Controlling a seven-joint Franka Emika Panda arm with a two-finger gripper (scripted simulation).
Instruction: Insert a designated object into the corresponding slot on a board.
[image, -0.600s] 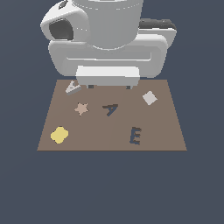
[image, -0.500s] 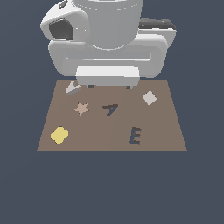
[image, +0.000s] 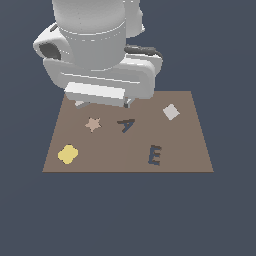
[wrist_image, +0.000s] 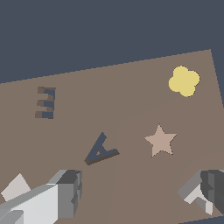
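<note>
Gripper (wrist_image: 131, 192): fingers apart, holding nothing.
Risk: A block (image: 80, 104) half-hidden under arm; misjudged grasp, misses tilted slot (image: 126, 124).

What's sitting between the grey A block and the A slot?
Nothing visible. The grey A block, mostly hidden under the gripper, has bare board between it and the A slot. The tan star lies just beside that path.
</note>
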